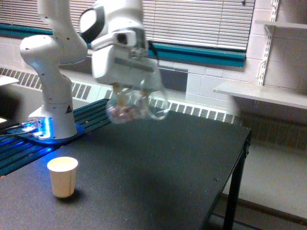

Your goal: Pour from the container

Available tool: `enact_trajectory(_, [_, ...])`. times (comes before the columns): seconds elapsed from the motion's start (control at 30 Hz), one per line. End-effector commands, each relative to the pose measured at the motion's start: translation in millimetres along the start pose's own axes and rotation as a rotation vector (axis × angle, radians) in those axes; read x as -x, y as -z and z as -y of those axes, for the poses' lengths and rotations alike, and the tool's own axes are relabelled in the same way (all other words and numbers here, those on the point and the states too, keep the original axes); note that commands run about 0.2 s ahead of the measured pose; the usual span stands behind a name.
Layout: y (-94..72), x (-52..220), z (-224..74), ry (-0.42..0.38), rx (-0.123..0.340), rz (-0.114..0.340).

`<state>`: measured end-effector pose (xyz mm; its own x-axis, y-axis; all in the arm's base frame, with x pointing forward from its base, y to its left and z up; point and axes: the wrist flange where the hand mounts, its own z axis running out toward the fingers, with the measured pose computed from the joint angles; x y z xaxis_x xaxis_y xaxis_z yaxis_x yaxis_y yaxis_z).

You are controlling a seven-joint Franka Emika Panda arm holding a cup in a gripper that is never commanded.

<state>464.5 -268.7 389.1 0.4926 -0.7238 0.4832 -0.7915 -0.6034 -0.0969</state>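
The hand (pixel 128 91) is gripping the container (pixel 136 106), its fingers closed on the clear plastic wall. The container is hanging in the air above the bench (pixel 158 163), near the middle of the exterior view and toward the bench's far edge. It is tilting, with its wide mouth pointing toward the exterior view's right. Small pinkish-white pieces (pixel 122 112) are lying inside it at the lower end, toward the exterior view's left. Motion blur is softening the outline of the container and the hand, so the exact finger contact points cannot be told.

The paper cup (pixel 63 176) is standing upright on the bench near the front edge at the exterior view's left, well apart from the container and below it. Its contents cannot be told.

The arm's base (pixel 52 112) is standing at the exterior view's left on a slatted surface (pixel 103 112), where a blue light (pixel 41 127) is glowing.
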Motion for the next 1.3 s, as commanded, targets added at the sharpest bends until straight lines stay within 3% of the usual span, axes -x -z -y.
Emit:
enact_trajectory(0.03, [-6.0, 13, -33, 0.021, 0.02, -0.004])
enact_trajectory(0.4, [-21.5, 58, -79, 0.081, 0.073, 0.024])
enact_trajectory(0.57, [-26.5, 78, -98, 0.071, 0.093, 0.038])
enact_trajectory(1.3, [-23.4, 128, -184, 0.124, 0.175, 0.053])
